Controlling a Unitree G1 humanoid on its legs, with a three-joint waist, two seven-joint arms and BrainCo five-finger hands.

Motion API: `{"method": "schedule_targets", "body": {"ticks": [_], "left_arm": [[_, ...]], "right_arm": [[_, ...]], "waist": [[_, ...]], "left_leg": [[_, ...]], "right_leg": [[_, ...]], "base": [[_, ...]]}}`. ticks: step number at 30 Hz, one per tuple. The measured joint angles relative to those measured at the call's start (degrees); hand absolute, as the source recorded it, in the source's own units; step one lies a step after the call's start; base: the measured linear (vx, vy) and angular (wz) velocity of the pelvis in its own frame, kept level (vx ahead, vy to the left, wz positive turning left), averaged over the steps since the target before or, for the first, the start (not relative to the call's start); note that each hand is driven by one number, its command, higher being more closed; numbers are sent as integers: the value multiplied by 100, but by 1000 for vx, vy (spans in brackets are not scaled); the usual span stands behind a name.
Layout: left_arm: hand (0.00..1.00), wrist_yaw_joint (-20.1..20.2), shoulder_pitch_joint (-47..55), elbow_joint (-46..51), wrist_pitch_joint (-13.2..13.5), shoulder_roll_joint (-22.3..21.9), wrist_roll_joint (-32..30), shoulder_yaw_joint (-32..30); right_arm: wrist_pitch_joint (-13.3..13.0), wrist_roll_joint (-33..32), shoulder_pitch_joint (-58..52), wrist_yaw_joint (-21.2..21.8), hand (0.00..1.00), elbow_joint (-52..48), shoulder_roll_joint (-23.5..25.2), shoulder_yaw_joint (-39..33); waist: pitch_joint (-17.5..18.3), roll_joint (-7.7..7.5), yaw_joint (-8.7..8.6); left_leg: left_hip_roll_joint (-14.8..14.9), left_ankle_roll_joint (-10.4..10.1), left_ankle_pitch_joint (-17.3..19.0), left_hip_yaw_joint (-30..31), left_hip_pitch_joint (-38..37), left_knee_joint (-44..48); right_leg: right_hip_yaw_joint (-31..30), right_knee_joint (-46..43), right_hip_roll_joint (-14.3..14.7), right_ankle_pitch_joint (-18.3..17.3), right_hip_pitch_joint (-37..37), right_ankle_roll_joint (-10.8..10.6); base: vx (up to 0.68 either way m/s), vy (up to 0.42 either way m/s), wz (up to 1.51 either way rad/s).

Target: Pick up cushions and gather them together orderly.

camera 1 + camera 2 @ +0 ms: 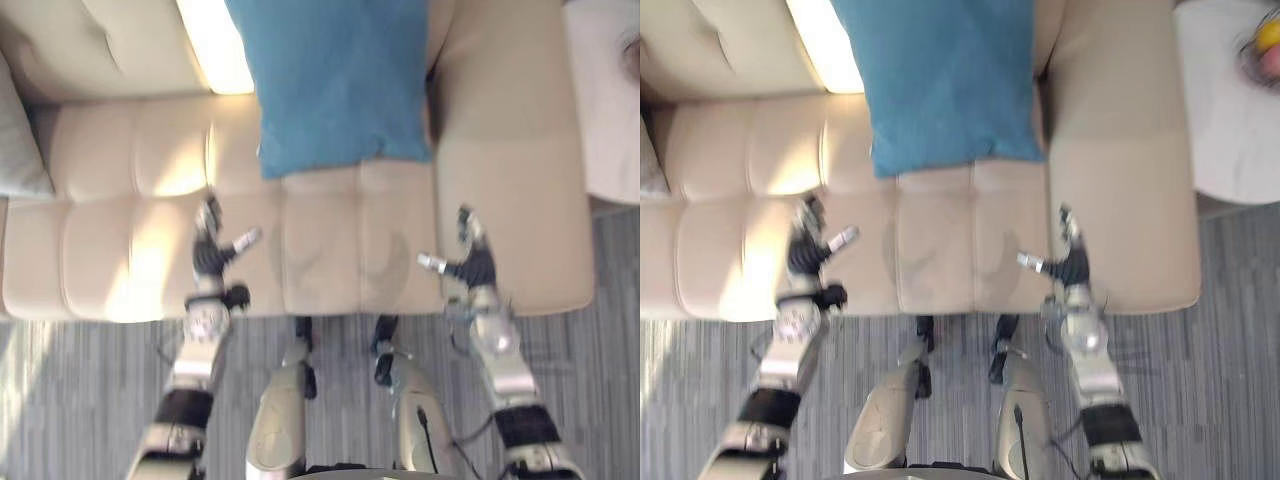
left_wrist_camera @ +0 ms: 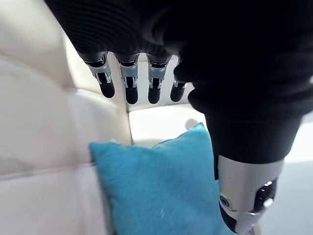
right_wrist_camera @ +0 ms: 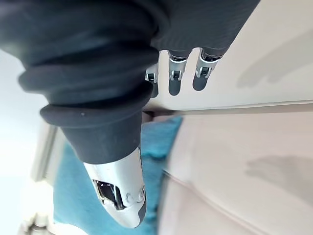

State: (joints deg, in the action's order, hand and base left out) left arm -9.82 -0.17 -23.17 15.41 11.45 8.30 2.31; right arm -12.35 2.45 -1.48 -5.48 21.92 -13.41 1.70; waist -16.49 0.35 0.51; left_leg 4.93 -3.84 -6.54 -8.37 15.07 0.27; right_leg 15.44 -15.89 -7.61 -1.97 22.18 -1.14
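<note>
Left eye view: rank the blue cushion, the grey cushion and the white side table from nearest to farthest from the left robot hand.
From the left robot hand:
1. blue cushion: ahead and to its right, against the back of the sofa.
2. grey cushion: at the sofa's far left end.
3. white side table: beyond the sofa's right end.

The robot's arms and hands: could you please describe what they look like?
The left arm and right arm are silver-grey jointed segments, each with a black band. The left hand and right hand each wear a dark ribbed cover over back and wrist. Their fingers are slim and silver with rounded dark tips; the thumb is thicker silver with a dark inset.
</note>
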Motion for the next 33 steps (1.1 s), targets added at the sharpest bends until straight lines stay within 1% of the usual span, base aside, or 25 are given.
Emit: {"method": "schedule_targets", "body": {"ticks": [2, 5, 7, 8, 9, 12, 14, 15, 16, 18, 19, 20, 21, 22, 23, 24, 25, 26, 27, 28, 29, 30, 31, 32, 33], "left_arm": [[0, 192, 266, -554, -35, -4, -2, -12], [0, 503, 593, -1478, -147, -5, -34, -20], [0, 635, 717, -1873, -212, 1, -234, -30], [0, 719, 802, -2107, -270, 4, -365, -33], [0, 753, 817, -2278, -289, 3, -468, -31], [0, 770, 806, -2472, -325, 70, -691, -72], [0, 764, 806, -2476, -342, 147, -703, -85], [0, 751, 771, -2465, -358, 202, -746, -103], [0, 725, 727, -2435, -360, 203, -772, -214], [0, 711, 703, -2355, -358, 237, -791, -331], [0, 704, 696, -2292, -358, 296, -791, -325], [0, 691, 721, -2234, -364, 312, -787, -329], [0, 658, 742, -2155, -371, 327, -777, -358], [0, 597, 718, -2114, -373, 222, -754, -415], [0, 596, 699, -2108, -372, 154, -741, -413], [0, 593, 659, -2120, -388, -18, -675, -401], [0, 595, 628, -2110, -386, -137, -659, -387], [0, 595, 636, -2111, -387, -178, -641, -387], [0, 596, 677, -2111, -389, -210, -547, -387], [0, 596, 694, -2111, -388, -216, -543, -387], [0, 596, 710, -2110, -386, -218, -543, -396], [0, 596, 705, -2110, -385, -216, -542, -423], [0, 598, 705, -2110, -384, -216, -541, -423], [0, 600, 721, -2109, -384, -219, -539, -423], [0, 602, 760, -2109, -384, -220, -489, -428]], "right_arm": [[2, 109, -290, 180, 0, 648, -5, -21], [38, 417, -590, 431, 0, 1636, -2, -112], [42, 527, -706, 475, 0, 1959, -14, -137], [47, 641, -742, 501, 0, 2185, -17, -175], [48, 692, -791, 545, 0, 2348, -20, -246], [168, 714, -768, 571, 0, 2680, -29, -402], [172, 713, -758, 571, 0, 2719, -35, -404], [173, 707, -747, 570, 0, 2719, -36, -389], [182, 659, -720, 573, 0, 2716, -37, -355], [203, 653, -650, 578, 0, 2717, -1, -340], [219, 607, -694, 575, 0, 2729, 11, -342], [229, 602, -734, 577, 0, 2732, 16, -334], [226, 583, -681, 575, 0, 2730, 36, -329], [228, 492, -542, 568, 0, 2732, 9, -339], [226, 467, -450, 566, 0, 2731, -11, -342], [209, 343, -262, 550, 0, 2729, -65, -355], [220, 213, -159, 529, 0, 2776, -75, -390], [237, 193, -127, 529, 0, 2878, -66, -392], [290, 92, -149, 528, 0, 2965, -50, -420], [295, 31, -168, 523, 0, 2965, -45, -472], [296, -21, -180, 475, 0, 2963, -33, -676], [297, -20, -138, 436, 0, 2962, -53, -845], [297, -18, -126, 432, 0, 2963, -70, -891], [298, -15, -120, 428, 0, 2966, -106, -997], [307, -8, -123, 429, 0, 2969, -138, -1027]], "waist": [[214, -26, -30], [471, -14, -155], [591, -12, -227], [644, -5, -308], [677, 8, -313], [709, 25, -309], [707, 14, -297], [707, 11, -344], [701, 53, -372], [657, 29, -469], [665, -27, -482], [638, -73, -448], [683, -227, -389], [663, -200, -266], [652, -118, -196], [560, 142, -126], [445, 326, -155], [419, 372, -153], [418, 377, -136], [416, 372, -153], [422, 315, -185], [413, 271, -213], [412, 264, -219], [415, 265, -229], [419, 273, -266]], "left_leg": [[19, -9, 96, -40, -262, -5], [36, -2, 258, -182, -751, -42], [39, -1, 342, -274, -940, -56], [24, 6, 390, -331, -1066, -79], [24, 17, 402, -408, -1181, -138], [-3, 23, 487, -685, -1310, -124], [-8, 89, 544, -851, -1283, 60], [-2, 159, 613, -945, -1210, 274], [79, 199, 621, -1007, -1121, 410], [108, 212, 632, -951, -1085, 472], [106, 205, 627, -829, -1098, 578], [113, 204, 627, -795, -1028, 737], [142, 202, 627, -745, -716, 1099], [298, 133, 585, -742, -462, 1249], [393, 54, 532, -735, -339, 1242], [605, -123, 395, -657, -65, 1176], [737, -205, 159, -544, 8, 996], [790, -260, -40, -524, -16, 789], [805, -342, -213, -566, -112, 477], [790, -336, -208, -592, -146, 452], [631, -268, -142, -603, -187, 534], [473, -80, 38, -615, -173, 794], [431, -72, 149, -637, -182, 914], [370, -32, 385, -729, -308, 1104], [284, -7, 579, -781, -597, 1025]], "right_leg": [[-62, 143, 62, 4, -281, -8], [-178, 438, 132, 43, -800, -69], [-279, 591, 156, 78, -990, -118], [-336, 669, 157, 109, -1109, -162], [-416, 733, 161, 134, -1179, -185], [-688, 738, 160, 210, -1172, -244], [-793, 479, 131, 205, -1023, -252], [-885, 213, 69, 217, -883, -267], [-980, 112, 95, 164, -850, -435], [-936, -1178, -23, -451, -637, -440], [-985, -2268, -127, -860, -620, -580], [-1105, -2643, -172, -1001, -762, -645], [-1305, -2277, -115, -1263, -943, -723], [-1332, -1846, 75, -1405, -990, -516], [-1328, -1519, 204, -1439, -1012, -447], [-1185, -989, 471, -1341, -1052, -30], [-1009, -804, 630, -1170, -1054, 86], [-944, -744, 694, -1086, -1032, 160], [-804, -689, 713, -992, -978, 295], [-752, -661, 688, -969, -954, 324], [-701, -552, 612, -864, -887, 383], [-691, -336, 505, -685, -838, 406], [-683, -220, 465, -593, -823, 411], [-685, 0, 405, -388, -811, 367], [-679, 150, 353, -249, -832, 305]], "base": [[124, 12, -21], [81, 33, -24], [69, 47, -31], [67, 62, -29], [60, 61, -30], [37, 65, -49], [16, 25, -40], [-15, 23, -23], [-42, 4, -19], [-70, -47, 21], [-55, -149, 48], [-82, -245, 50], [-157, -311, 16], [-191, -266, -6], [-249, -221, -25], [-305, -172, 1], [-326, -174, 19], [-351, -191, 38], [-263, -157, 30], [-267, -152, 41], [-169, -107, 41], [-153, -81, 35], [-158, -39, 22], [-174, 22, 13], [-159, 45, 12]]}}
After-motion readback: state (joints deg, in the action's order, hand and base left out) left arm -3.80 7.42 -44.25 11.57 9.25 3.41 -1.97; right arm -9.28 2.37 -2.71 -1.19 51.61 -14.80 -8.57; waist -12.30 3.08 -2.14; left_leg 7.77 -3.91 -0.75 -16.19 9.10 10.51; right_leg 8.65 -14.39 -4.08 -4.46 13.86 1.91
